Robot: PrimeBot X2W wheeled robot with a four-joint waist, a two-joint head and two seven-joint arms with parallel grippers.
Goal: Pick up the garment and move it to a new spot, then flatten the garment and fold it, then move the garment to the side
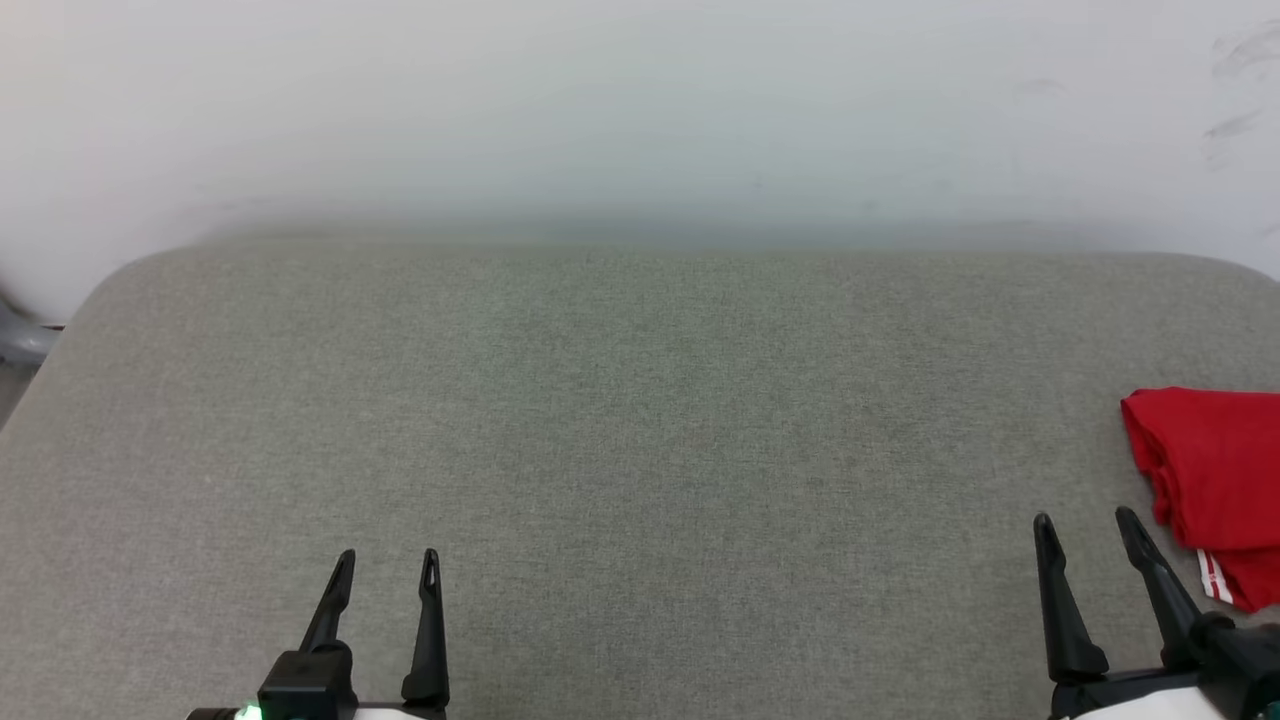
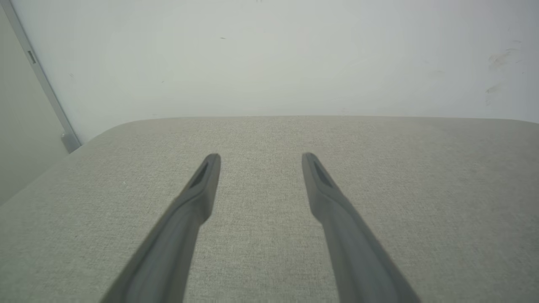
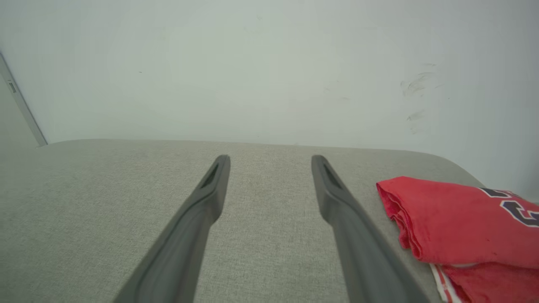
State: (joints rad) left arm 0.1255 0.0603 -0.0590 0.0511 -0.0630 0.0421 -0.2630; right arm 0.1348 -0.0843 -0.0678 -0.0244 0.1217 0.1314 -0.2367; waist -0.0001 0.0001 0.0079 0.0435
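left claw (image 1: 388,556) is held well up over the near edge of the grey fabric-covered counter (image 1: 640,400), towards its left side. its two dark fingers stand apart with nothing between them. in the left wrist view i see bare grey weave in the gap and the pale wall (image 2: 269,54) beyond the far edge. right claw (image 1: 1084,517) is over the near edge towards the right side. its fingers are spread just as wide and are empty too, pointing at the far edge.

the garment (image 1: 1210,470) lies on the counter at its right edge, just beside the right claw's outer finger. from here i cannot tell whether that finger brushes the cloth. it is a red bundle, folded over on itself in layers rather than spread flat, and the head view cuts it off at the right. a strip of red-and-white stripe trim (image 1: 1213,578) peeks out at its near end, under the top layer. in the right wrist view part of the black, white-outlined lettering (image 3: 518,210) shows on the upper face. the folded edge faces the middle of the counter. the left claw is well apart from the garment.
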